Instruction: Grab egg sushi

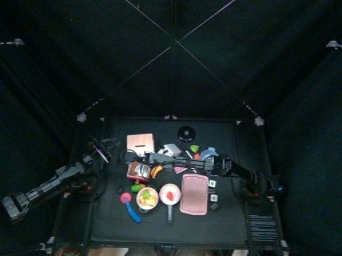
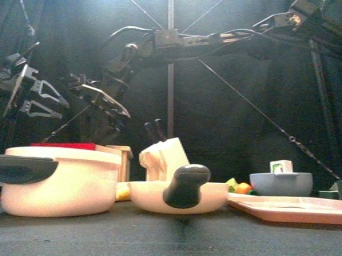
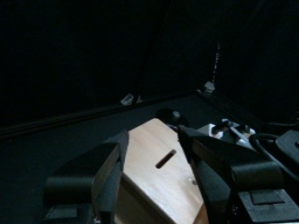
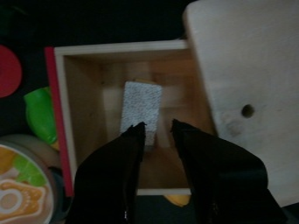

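Hovering my right gripper (image 4: 158, 131), jaws parted and empty, over the open wooden box (image 4: 76, 114) where the sushi piece (image 4: 142, 103) lies; next I descend and close.

No text, label, brand, number or sign can be read in any view. The small box (image 2: 281, 166) standing in the grey bowl (image 2: 281, 183) in the front view has a green patch on its face, but it is too small to make out as lettering.
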Motion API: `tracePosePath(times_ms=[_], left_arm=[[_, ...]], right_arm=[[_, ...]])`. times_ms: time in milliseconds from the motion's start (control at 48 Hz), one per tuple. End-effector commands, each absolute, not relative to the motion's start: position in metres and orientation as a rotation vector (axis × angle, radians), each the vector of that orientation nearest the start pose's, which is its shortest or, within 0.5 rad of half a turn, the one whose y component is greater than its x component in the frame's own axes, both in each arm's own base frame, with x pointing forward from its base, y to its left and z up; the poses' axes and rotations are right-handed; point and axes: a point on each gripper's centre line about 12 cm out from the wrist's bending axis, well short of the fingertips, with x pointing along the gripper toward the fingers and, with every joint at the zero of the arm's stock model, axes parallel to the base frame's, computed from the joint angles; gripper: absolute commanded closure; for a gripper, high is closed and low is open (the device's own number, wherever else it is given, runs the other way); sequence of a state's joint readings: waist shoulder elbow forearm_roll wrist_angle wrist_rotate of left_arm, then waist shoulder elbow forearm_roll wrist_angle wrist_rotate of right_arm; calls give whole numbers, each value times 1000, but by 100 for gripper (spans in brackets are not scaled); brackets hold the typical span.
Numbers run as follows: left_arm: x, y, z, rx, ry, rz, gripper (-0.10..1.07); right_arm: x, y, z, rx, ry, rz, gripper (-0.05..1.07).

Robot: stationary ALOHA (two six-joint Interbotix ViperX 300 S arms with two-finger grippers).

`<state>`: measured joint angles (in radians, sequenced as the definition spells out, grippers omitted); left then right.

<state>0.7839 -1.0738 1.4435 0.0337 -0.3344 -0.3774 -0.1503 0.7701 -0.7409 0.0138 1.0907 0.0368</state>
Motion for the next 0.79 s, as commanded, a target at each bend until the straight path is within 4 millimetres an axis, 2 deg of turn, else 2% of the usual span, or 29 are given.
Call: tracePosePath(times_ms=[0,167,292,771], left_arm=[[118,115,214,-335,-109,767,11],[118,115,215,-335,-110,767,11],[118,115,214,-336,-109,768,11],[118,115,215,-335,-110,767,11]], right_arm=[[597,-89,223,140,1032,-140,21],[601,-91,212,145,1028,-140,6],[602,-90,199,148,1051,-137,0],[602,-93,172,151,1108,-145,-1]])
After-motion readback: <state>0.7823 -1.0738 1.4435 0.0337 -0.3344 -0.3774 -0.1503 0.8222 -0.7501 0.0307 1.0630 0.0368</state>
